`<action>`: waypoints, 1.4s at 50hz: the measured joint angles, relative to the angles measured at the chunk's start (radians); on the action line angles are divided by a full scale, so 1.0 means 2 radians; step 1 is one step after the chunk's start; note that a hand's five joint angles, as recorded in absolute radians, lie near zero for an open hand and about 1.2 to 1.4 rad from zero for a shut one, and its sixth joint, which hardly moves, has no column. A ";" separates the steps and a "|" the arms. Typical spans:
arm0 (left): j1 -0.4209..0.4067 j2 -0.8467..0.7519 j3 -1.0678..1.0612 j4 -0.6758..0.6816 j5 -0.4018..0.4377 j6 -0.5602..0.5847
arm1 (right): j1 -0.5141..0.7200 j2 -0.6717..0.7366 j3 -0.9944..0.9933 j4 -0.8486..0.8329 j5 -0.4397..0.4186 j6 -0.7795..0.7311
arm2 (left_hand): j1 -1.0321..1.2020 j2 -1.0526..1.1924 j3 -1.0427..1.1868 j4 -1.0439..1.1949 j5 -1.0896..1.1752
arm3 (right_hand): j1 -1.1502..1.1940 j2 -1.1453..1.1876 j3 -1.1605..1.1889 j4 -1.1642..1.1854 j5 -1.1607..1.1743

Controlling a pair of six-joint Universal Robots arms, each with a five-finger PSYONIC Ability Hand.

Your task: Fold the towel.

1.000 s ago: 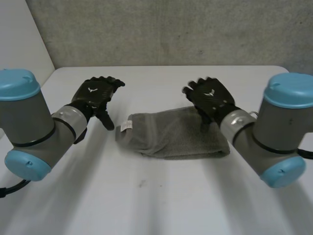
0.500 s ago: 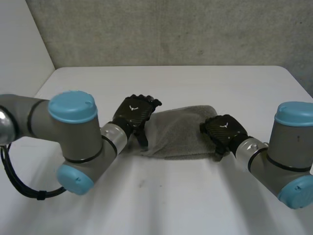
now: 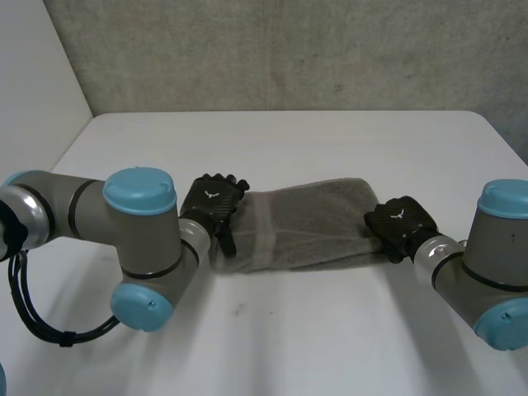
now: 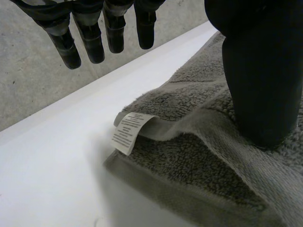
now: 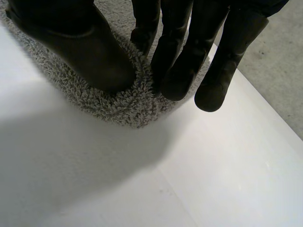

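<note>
The left hand (image 3: 213, 200) is open, its thumb resting on the towel (image 3: 313, 223) beside the label (image 4: 129, 131). The right hand (image 3: 398, 221) pinches the towel's opposite end on the table (image 3: 289, 330).

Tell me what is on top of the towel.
The left hand presses its thumb onto the towel near the white label; the right hand pinches the opposite end. The table beneath the towel is covered.

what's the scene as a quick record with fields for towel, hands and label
towel: grey, layered, lying lengthwise on the white table
left hand: open, thumb pressing the towel's labelled end, fingers straight, off the cloth
label: white, at that end's edge
right hand: shut on the towel's other end, pinched between thumb and fingers
</note>
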 measured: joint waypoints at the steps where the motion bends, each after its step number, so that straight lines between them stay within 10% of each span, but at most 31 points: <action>1: 0.000 0.001 -0.002 0.000 0.000 0.000 | -0.001 -0.002 0.001 0.000 0.002 -0.001 | 0.000 0.000 0.000 0.000 0.000 | 0.000 0.000 0.000 0.000 0.000; 15: 0.000 0.056 -0.031 -0.001 0.001 -0.002 | 0.019 -0.036 -0.038 0.004 0.028 -0.089 | -0.002 -0.002 -0.001 -0.001 -0.001 | 0.006 0.000 0.000 0.000 0.003; 24: 0.007 0.114 -0.041 -0.012 -0.001 -0.004 | 0.155 0.000 -0.130 -0.001 0.028 -0.184 | -0.006 -0.008 -0.007 -0.007 -0.002 | 0.009 0.005 0.000 0.000 0.004; 41: 0.053 0.173 -0.090 -0.014 -0.042 -0.007 | 0.274 0.116 -0.173 -0.001 -0.119 -0.316 | -0.011 -0.013 -0.013 -0.012 -0.003 | -0.029 -0.033 -0.030 -0.031 -0.028; 48: 0.056 0.167 -0.082 -0.013 -0.041 -0.006 | 0.266 0.080 -0.164 -0.001 -0.064 -0.235 | -0.011 -0.014 -0.014 -0.014 -0.004 | -0.505 -0.510 -0.520 -0.520 -0.533; 62: 0.018 0.146 -0.025 -0.016 -0.043 -0.039 | 0.155 -0.070 -0.145 0.037 0.001 0.196 | -0.011 -0.014 -0.013 -0.013 -0.004 | -0.532 -0.526 -0.546 -0.541 -0.548; 70: -0.031 0.093 0.025 -0.024 -0.043 -0.069 | 0.097 -0.066 -0.174 0.123 0.002 0.282 | -0.010 -0.013 -0.012 -0.013 -0.004 | -0.532 -0.526 -0.546 -0.541 -0.548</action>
